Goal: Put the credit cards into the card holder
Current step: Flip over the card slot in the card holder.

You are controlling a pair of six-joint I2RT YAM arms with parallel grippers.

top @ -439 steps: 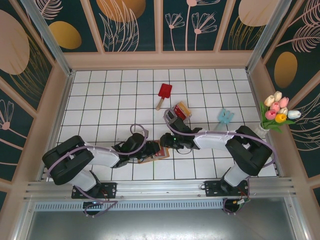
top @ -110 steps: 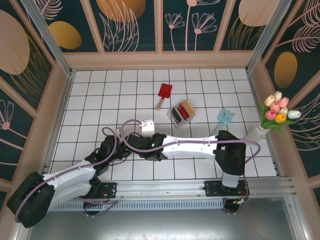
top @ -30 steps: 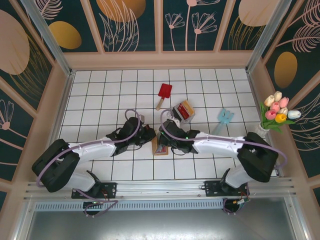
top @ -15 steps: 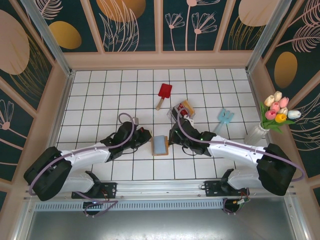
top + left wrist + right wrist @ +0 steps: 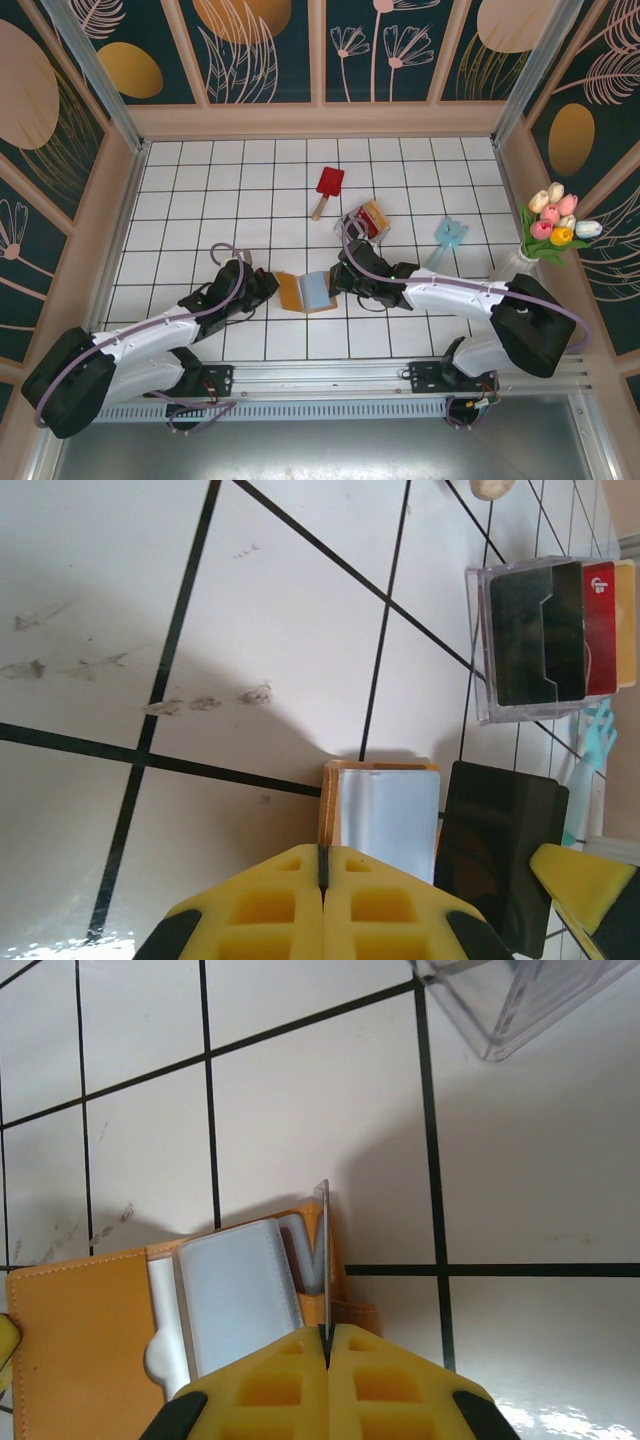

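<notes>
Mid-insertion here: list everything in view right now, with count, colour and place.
card holder: one, orange-tan, lying open at front centre between the grippers
pale blue plastic sleeves: one set, on the holder's inner face
black card: one, held on edge at the holder's right side
clear box: one, transparent, behind the holder
boxed cards: three visible, black, red, yellow, upright in the box
red paddle: one, wooden handle, beyond the box
teal tool: one, right of the box
tulips: one bunch, pink, white, yellow, right edge
table: white tiles, black grid
left gripper: shut on the holder's left edge
right gripper: shut on the black card
</notes>
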